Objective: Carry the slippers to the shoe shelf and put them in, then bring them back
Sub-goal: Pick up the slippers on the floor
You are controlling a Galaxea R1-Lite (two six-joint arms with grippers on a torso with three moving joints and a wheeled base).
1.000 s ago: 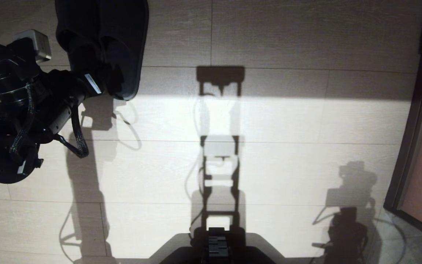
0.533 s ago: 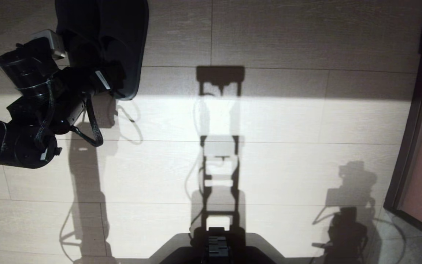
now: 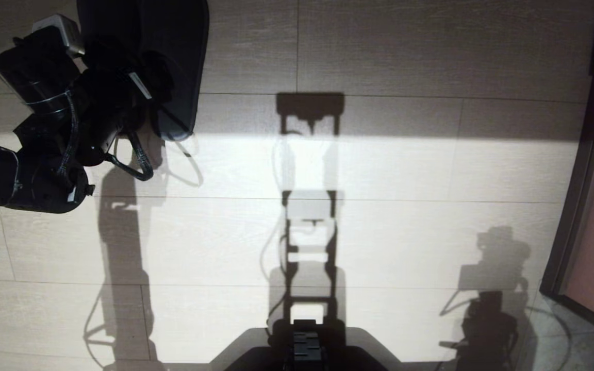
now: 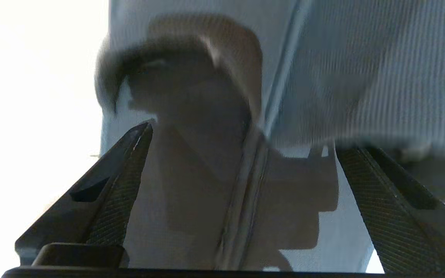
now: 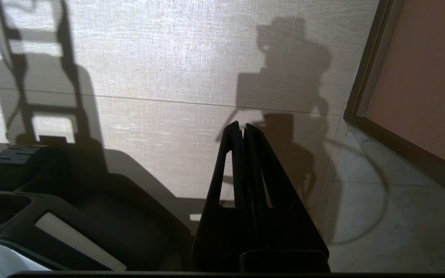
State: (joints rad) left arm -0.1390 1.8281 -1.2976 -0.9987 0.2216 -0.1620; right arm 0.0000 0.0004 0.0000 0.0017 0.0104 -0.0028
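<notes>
Head view – door frame beside floor.

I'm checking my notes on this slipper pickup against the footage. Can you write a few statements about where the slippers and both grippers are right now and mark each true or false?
1. The slippers lie side by side on the pale floor. True.
2. The left gripper is clamped shut on one slipper. False: its fingers stand wide apart, with the heel ends of the slippers between them, and no grip shows.
3. The right gripper is shut and holds nothing. True.
4. The right gripper is reaching for the slippers. False: it hangs over bare floor beside the robot's base, far from them.
5. The slippers sit inside the shoe shelf. False: they lie on open floor; no shelf surrounds them.
</notes>
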